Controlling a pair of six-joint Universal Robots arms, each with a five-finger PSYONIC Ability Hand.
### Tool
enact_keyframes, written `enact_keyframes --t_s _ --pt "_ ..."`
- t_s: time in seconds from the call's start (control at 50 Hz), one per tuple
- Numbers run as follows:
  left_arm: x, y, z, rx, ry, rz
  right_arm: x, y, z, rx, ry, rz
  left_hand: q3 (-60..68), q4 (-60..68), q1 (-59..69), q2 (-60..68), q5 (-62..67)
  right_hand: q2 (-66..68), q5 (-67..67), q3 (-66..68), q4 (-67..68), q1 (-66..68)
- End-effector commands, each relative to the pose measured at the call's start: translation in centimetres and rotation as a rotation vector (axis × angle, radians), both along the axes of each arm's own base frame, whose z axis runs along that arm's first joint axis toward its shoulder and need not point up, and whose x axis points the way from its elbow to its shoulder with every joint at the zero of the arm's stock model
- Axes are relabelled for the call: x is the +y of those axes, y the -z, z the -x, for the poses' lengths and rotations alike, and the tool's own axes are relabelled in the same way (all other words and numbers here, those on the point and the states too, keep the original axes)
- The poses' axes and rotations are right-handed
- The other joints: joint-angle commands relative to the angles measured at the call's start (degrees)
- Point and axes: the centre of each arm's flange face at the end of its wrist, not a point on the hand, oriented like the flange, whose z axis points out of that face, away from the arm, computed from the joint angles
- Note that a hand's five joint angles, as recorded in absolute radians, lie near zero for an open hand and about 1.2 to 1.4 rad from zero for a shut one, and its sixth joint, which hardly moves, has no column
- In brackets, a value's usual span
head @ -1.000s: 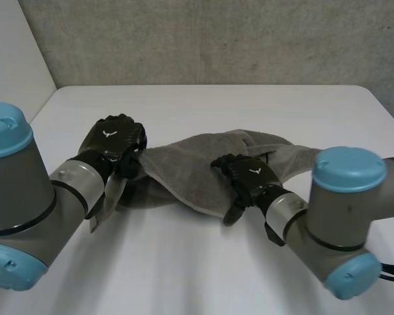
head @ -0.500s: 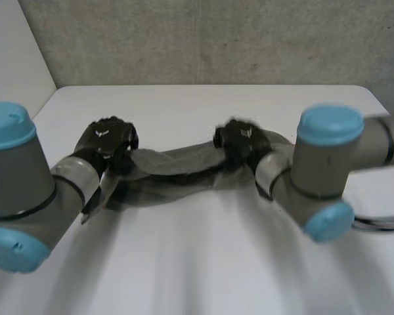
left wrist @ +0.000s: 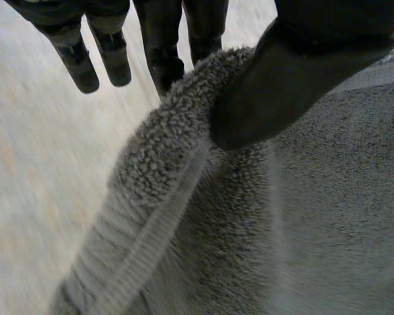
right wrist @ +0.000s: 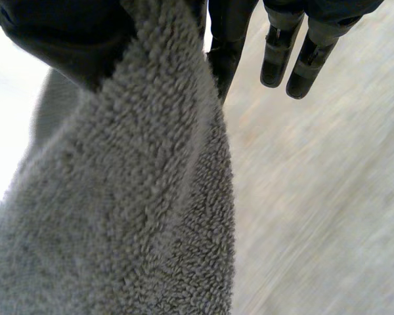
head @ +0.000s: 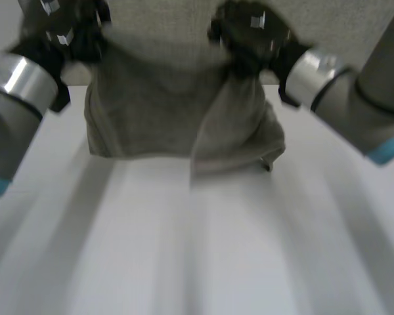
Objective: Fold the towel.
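The grey towel [head: 157, 111] is hanging above the white table [head: 184, 249], spread between both hands. The left hand [head: 59, 29] is pinching one upper corner between its thumb and fingers, high above the table. The right hand [head: 253, 33] is pinching the other upper corner likewise. The towel's lower edge is hanging near the table; whether it is touching the table I cannot tell.

1. No writing, number or brand name legible anywhere.
2. Small pale marks on the back of the left hand [head: 60, 27], just above the towel [head: 164, 111]: too blurred to read.
3. Similar pale marks on the back of the right hand [head: 253, 29], also just above the towel: likewise unreadable.
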Motion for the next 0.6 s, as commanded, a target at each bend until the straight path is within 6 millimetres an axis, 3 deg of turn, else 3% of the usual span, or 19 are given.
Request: enact_keyframes --t_s 0.02,0.04,0.06,0.12,0.16,0.18,0.22,0.3,0.44,0.6 --pt "2.9 9.7 -0.5 -0.172 0.067 -0.248 2.5 8.7 1.1 0.262 -0.041 -0.101 -2.56 -3.22 4.89 6.42 3.96 4.01 1.58 -1.87 -3.05 2.09" --pt "3.0 9.7 -0.5 -0.172 0.067 -0.248 3.1 10.4 1.5 0.331 -0.049 -0.114 -2.56 -3.22 4.89 6.42 3.96 3.01 0.58 -1.87 -3.05 1.09" --pt "3.7 11.1 -0.5 -0.217 0.08 -0.272 3.6 12.2 1.9 0.402 -0.054 -0.129 -2.56 -3.22 4.89 6.42 3.96 0.84 -1.59 -1.87 -3.05 -1.08" --pt "4.6 13.1 -0.7 -0.302 0.083 -0.299 4.0 13.6 2.3 0.461 -0.059 -0.147 -2.56 -3.22 4.89 6.42 3.96 -4.57 -6.99 -1.87 -3.05 -6.49" --pt "4.8 13.7 -0.9 -0.329 0.078 -0.307 4.7 15.5 2.6 0.513 -0.071 -0.205 -2.56 -3.22 4.89 6.42 3.96 -29.47 -31.9 -1.87 -3.05 -31.4" --pt "4.9 14.0 -0.9 -0.346 0.076 -0.311 4.7 15.5 2.6 0.513 -0.071 -0.205 -2.56 -3.22 4.89 6.42 3.96 -29.63 -32.06 -1.87 -3.05 -31.55" --pt "5.0 14.1 -1.0 -0.351 0.075 -0.313 4.7 16.0 2.7 0.492 -0.031 -0.278 -2.56 -3.22 4.89 6.42 3.96 -59.45 -61.88 -1.87 -3.05 -61.37" --pt "5.0 14.1 -0.9 -0.35 0.075 -0.314 4.6 16.2 2.6 0.42 0.002 -0.358 -2.56 -3.22 4.89 6.42 3.96 -60.75 -63.18 -1.87 -3.05 -62.67" --pt "5.4 12.3 -0.8 -0.334 0.073 -0.275 3.8 15.7 2.4 0.188 0.083 -0.446 -2.56 -3.22 4.89 6.42 3.96 -60.92 -63.35 -1.87 -3.05 -62.84" --pt "5.3 10.3 -1.3 -0.26 0.058 -0.259 3.1 17.2 3.9 0.146 0.267 -0.441 -2.56 -3.22 4.89 6.42 3.96 -60.75 -63.18 -1.87 -3.05 -62.67"
